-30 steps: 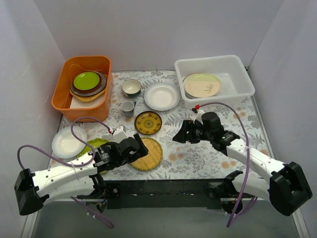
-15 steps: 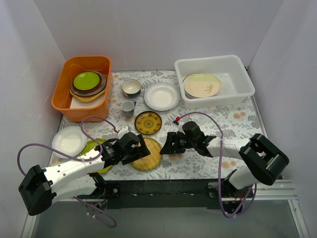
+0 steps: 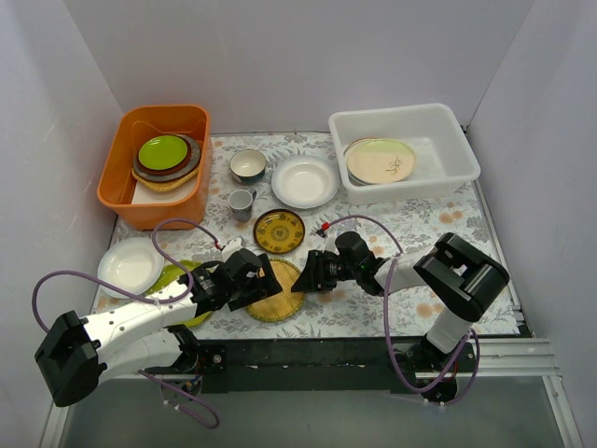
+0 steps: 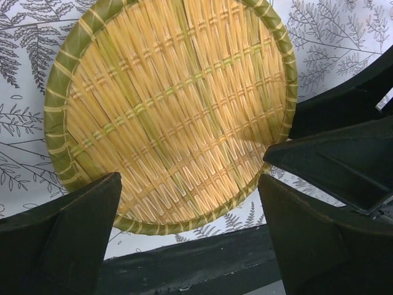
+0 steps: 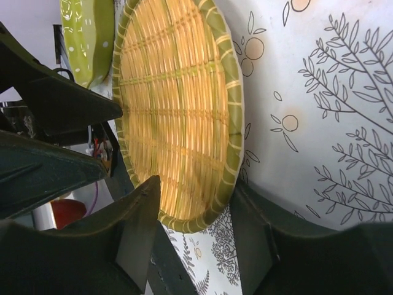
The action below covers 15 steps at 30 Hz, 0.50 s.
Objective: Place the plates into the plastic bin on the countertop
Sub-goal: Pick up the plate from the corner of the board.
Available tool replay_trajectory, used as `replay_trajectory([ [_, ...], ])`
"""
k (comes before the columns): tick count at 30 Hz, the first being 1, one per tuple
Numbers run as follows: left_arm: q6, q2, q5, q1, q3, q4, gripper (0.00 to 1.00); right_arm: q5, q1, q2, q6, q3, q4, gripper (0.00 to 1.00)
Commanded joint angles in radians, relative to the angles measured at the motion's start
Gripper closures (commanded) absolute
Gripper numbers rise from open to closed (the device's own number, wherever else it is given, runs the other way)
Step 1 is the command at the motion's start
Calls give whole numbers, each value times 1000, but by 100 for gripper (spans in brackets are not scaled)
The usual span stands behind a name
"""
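Observation:
The woven-straw yellow plate (image 3: 280, 301) lies flat on the leaf-print countertop (image 3: 448, 229) near the front edge. My left gripper (image 3: 261, 280) is open over its left side; in the left wrist view (image 4: 187, 184) the fingers straddle the plate's (image 4: 166, 110) near rim. My right gripper (image 3: 312, 273) is half open and closing at its right edge. In the right wrist view (image 5: 195, 187) one finger is over the plate (image 5: 172, 117) and one is outside its rim. The white plastic bin (image 3: 448, 126) at the back right holds a cream leaf-sprig plate (image 3: 381, 161).
A white deep plate (image 3: 305, 180), a small brown-and-yellow plate (image 3: 279, 231), a teal bowl (image 3: 248, 165) and a grey cup (image 3: 242, 203) stand mid-table. A white plate (image 3: 126, 268) and a lime dotted plate (image 3: 177, 273) lie at the left. The orange tub (image 3: 126, 191) holds more plates.
My right gripper has swung left from mid-table to the straw plate's right edge. My left gripper moved slightly right over the plate, then stayed put.

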Motion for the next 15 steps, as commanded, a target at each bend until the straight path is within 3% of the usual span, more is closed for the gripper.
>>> replay_trajectory([
  [1, 15, -11, 10, 8, -18, 4, 6, -8, 11, 48, 21, 10, 49, 48],
  [10, 15, -8, 11, 13, -20, 13, 6, -11, 13, 76, 34, 6, 77, 80],
  [15, 17, -8, 13, 13, -18, 17, 6, -8, 14, 72, 37, -2, 83, 91],
])
